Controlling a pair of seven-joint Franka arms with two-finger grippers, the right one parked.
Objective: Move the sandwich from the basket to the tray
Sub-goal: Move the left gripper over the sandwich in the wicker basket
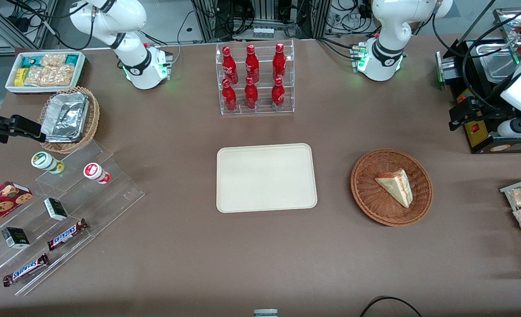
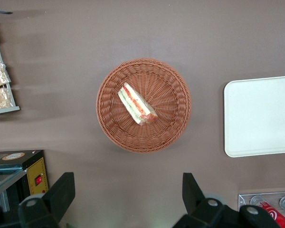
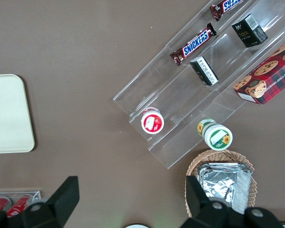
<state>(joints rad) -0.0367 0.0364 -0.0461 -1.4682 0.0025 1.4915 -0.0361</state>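
So your sandwich (image 1: 396,186) hasn't left the basket (image 1: 366,193) yet, and the gripper (image 2: 126,199) hangs high above it with fingers spread wide, holding nothing.

Judging by the wrist view, you're parked up there to line up on the wedge: it lies on its side near the basket's middle, red and green filling showing along one edge, so I'd guess you'll want the fingers across the bread faces. The tray (image 1: 266,177) sits bare just beside the basket, toward the parked arm's end, nice short hop. Brown tablecloth (image 1: 260,255) all over; rack of red cola bottles (image 1: 253,79) farther from the front camera than the tray, well apart from your path.
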